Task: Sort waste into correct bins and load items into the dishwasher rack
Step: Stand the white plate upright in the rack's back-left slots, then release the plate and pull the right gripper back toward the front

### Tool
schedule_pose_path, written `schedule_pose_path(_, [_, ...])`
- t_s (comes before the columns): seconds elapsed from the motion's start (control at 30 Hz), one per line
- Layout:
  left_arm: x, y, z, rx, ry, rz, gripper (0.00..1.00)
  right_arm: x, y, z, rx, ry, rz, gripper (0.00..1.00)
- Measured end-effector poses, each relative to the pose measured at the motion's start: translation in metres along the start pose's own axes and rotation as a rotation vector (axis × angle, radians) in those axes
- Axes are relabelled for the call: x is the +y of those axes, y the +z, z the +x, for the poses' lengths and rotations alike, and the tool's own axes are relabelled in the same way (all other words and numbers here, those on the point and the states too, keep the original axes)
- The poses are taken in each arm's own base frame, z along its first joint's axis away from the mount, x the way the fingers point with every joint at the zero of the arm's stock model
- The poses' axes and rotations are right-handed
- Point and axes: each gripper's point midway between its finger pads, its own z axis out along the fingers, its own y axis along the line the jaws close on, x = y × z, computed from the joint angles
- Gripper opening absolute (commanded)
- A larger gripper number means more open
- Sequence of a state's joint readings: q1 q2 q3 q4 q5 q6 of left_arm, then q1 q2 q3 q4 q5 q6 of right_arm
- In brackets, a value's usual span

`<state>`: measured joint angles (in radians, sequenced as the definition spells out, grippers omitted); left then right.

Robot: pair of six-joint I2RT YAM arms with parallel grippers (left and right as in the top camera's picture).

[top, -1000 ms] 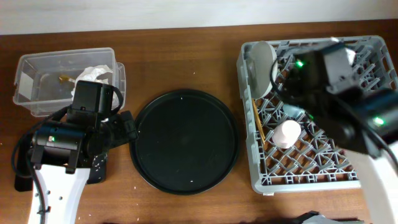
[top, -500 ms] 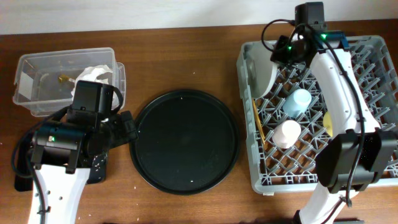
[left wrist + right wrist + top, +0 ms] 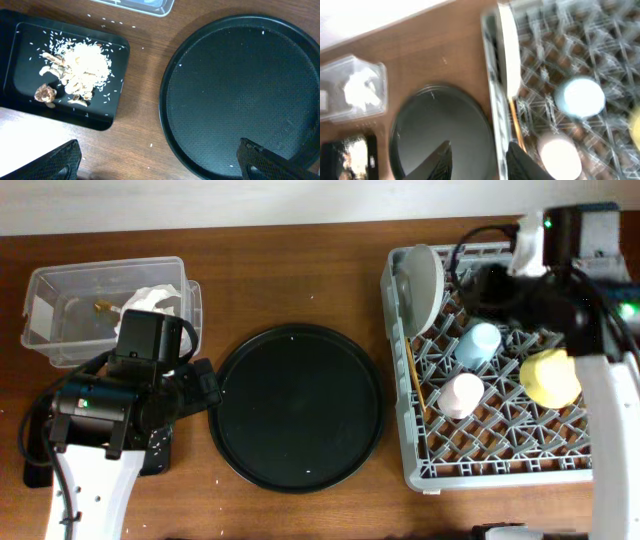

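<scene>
Rack filled, waste binned, your grippers empty.
In the dishwasher rack [image 3: 500, 465] you have the plate [image 3: 425, 285], blue cup [image 3: 478, 343], pink cup [image 3: 462, 393], yellow bowl [image 3: 549, 375] and chopsticks [image 3: 418, 380]. The wrapper [image 3: 155, 300] lies in the clear tub [image 3: 60, 330], the food scraps [image 3: 75, 67] in the black tray [image 3: 116, 95]. Your left gripper [image 3: 160, 152] and right gripper [image 3: 479, 157] gape, holding nothing.

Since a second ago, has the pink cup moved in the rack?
No. The pink cup sits on the same spot of the rack, just right of the chopsticks and below the blue cup.
</scene>
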<state>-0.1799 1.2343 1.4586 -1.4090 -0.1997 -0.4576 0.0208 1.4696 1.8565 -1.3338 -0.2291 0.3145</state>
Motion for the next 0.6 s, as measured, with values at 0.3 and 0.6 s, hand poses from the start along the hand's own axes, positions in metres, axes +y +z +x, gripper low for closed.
schedule_pose_path(0.3, [0.000, 0.000, 0.000, -0.001, 0.000, 0.001, 0.99, -0.031, -0.062, 0.117, 0.034, 0.014, 0.061, 0.99])
schedule_pose_path(0.6, [0.000, 0.000, 0.000, -0.002, 0.000, 0.001, 0.99, -0.050, -0.061, 0.174, 0.085, 0.025, 0.074, 0.99])
